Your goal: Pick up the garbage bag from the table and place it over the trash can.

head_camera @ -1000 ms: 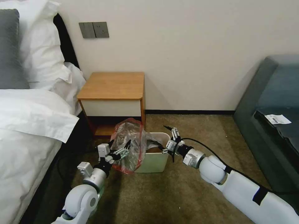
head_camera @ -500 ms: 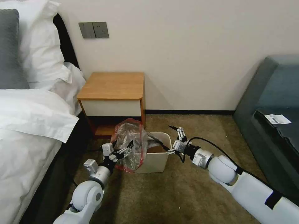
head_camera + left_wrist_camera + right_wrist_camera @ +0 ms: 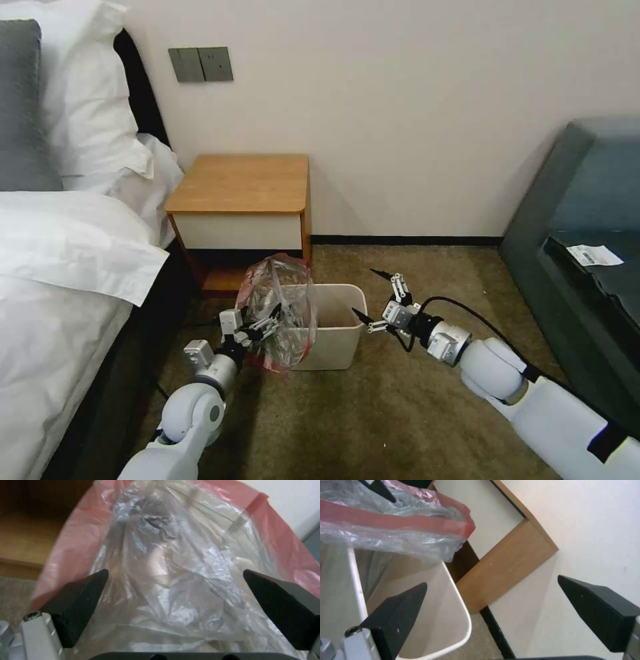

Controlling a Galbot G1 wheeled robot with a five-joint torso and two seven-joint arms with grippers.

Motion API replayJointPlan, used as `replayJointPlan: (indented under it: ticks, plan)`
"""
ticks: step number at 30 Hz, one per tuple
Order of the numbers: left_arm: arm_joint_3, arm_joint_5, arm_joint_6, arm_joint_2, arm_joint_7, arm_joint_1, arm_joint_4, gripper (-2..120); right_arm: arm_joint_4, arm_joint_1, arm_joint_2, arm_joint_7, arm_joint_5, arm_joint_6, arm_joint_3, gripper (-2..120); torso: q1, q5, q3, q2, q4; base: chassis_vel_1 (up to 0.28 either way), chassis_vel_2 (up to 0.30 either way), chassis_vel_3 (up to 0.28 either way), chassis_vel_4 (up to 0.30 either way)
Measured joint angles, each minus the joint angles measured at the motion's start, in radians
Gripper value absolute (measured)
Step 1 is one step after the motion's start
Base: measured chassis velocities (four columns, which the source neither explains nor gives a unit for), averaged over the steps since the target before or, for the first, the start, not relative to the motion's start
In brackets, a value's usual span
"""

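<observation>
Though draped, garbage bag (image 3: 280,313) over trash can (image 3: 337,337).

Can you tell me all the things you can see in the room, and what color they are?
garbage bag: one, clear with red edges, draped on the trash can's left end
trash can: one, cream-white, on the carpet
table: one, light-brown with white drawer, against the wall
bed: one, white bedding, left side
wall switch: one, grey, above the table
sofa: one, dark teal, right side
paper slip: one, white, on the sofa
left gripper: open, at the bag
right gripper: open, just right of the trash can
</observation>
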Motion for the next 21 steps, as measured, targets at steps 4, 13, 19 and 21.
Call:
replayJointPlan:
  ticks: [4, 13, 19, 21]
  plan:
    - [0.014, -0.007, 0.008, 0.001, -0.002, -0.013, 0.009, 100, 0.005, -0.024, 0.01, 0.001, 0.0, 0.008, 0.036, 100, 0.0, 0.0, 0.0, 0.0, 0.0, 0.0, 0.0, 0.0, 0.0]
    - [0.023, -0.077, 0.141, 0.021, -0.135, -0.048, -0.032, 97, 0.003, -0.105, 0.015, 0.003, -0.001, 0.035, 0.11, 100, 0.0, 0.0, 0.0, 0.0, 0.0, 0.0, 0.0, 0.0, 0.0]
    - [0.016, -0.118, 0.232, 0.032, -0.173, -0.076, -0.045, 91, 0.004, -0.14, 0.015, 0.003, -0.001, 0.051, 0.142, 100, 0.0, 0.0001, 0.0, 0.0, -0.0001, 0.0, 0.0, 0.0, 0.0]
    - [0.013, -0.13, 0.273, 0.032, -0.183, -0.092, -0.045, 91, 0.01, -0.154, 0.015, 0.005, -0.001, 0.056, 0.157, 100, 0.0, -0.0001, 0.0, 0.0, -0.0001, 0.0, 0.0, 0.0, 0.0]
